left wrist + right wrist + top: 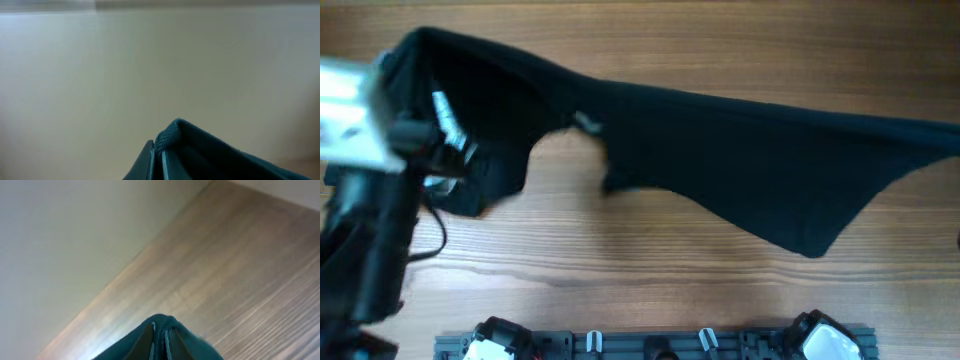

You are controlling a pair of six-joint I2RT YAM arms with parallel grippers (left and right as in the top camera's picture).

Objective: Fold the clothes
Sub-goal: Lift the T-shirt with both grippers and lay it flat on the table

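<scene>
Even tension is likely the key here: the garment (740, 150) should come down taut and level onto the table (620, 260) for a clean fold. The left gripper (159, 152) and right gripper (159, 334) each clamp an end, with both arms apparently raised and spread wide, wrists angled up.

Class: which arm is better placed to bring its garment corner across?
Probably left: the left claw grips a raised garment corner above the table; the right claw, also gripping, is outside the overhead view.
</scene>
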